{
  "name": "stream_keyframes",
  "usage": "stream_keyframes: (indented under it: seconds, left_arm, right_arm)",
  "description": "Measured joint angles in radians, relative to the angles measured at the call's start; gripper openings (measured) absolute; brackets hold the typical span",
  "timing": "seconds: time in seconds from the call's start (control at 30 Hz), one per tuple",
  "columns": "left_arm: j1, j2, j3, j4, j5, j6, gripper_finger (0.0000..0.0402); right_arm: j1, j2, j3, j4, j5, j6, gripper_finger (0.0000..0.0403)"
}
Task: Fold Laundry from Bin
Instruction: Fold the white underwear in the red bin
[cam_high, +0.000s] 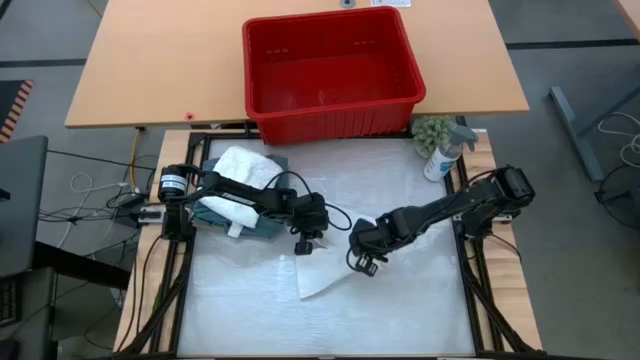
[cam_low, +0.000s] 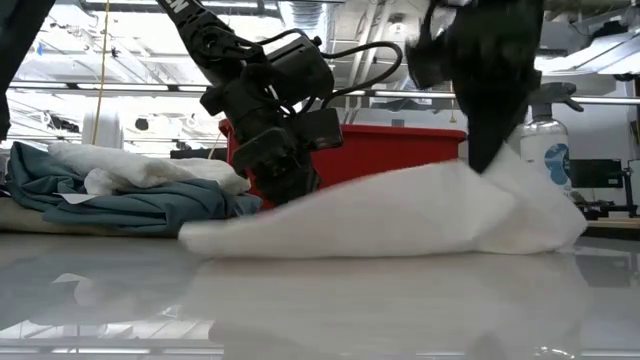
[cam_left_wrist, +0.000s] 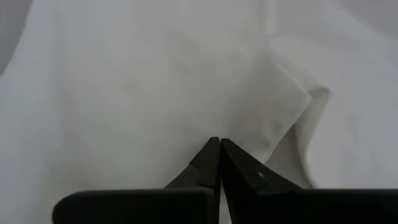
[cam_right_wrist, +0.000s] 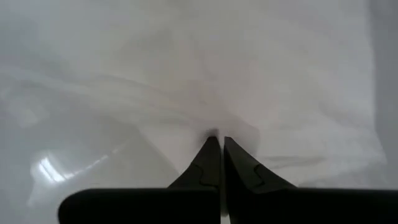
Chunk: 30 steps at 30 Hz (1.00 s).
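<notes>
Laundry work looks about midway. Red bin (cam_high: 333, 75) at top centre sits empty. Folded pile (cam_high: 238, 195), white on teal, lies centre-left. White cloth (cam_high: 325, 275) lies unfolded at centre, right gripper (cam_high: 362, 263) pinching it, fingers pressed together.

Pretty bright overall, ceiling lights glaring off the glossy tabletop (cam_low: 320, 310) below the right pincer. Both wrist views look soft and washed-out white.
</notes>
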<state>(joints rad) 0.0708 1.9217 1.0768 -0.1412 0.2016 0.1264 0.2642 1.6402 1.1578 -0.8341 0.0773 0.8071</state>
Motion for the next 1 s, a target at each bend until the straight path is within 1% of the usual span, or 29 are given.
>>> stream_keyframes:
  seconds: [0.1, 0.2, 0.33, 0.53, 0.63, 0.73, 0.9, 1.0]
  left_arm:
    - [-0.001, 0.0, 0.0, -0.001, 0.003, 0.0, 0.0]
    - [-0.001, 0.0, 0.0, -0.003, 0.003, 0.0, 0.0]
    - [-0.001, 0.0, 0.0, -0.005, 0.003, 0.003, 0.0]
    - [-0.001, 0.0, 0.0, -0.011, 0.003, 0.003, 0.0]
    - [-0.001, 0.001, 0.0, -0.017, 0.003, 0.008, 0.0]
    - [-0.001, 0.001, 0.0, -0.021, 0.003, 0.011, 0.0]
    - [-0.001, 0.001, 0.0, -0.022, 0.003, 0.011, 0.0]
    - [-0.001, 0.001, 0.0, -0.021, 0.003, 0.011, 0.0]
  right_arm:
    - [-0.032, 0.001, -0.023, -0.008, 0.001, 0.061, 0.0025]
    - [-0.052, 0.001, -0.023, -0.008, 0.025, 0.065, 0.0025]
    - [-0.084, -0.004, -0.023, -0.021, 0.031, 0.076, 0.0025]
    - [-0.14, -0.027, -0.022, -0.061, 0.082, 0.084, 0.0025]
    - [-0.183, -0.027, -0.022, -0.112, 0.082, 0.039, 0.0025]
    - [-0.23, -0.027, -0.022, -0.108, 0.09, -0.005, 0.0025]
    - [-0.313, -0.027, -0.022, -0.04, 0.1, -0.071, 0.0025]
    - [-0.37, -0.027, -0.022, 0.03, 0.072, -0.13, 0.0025]
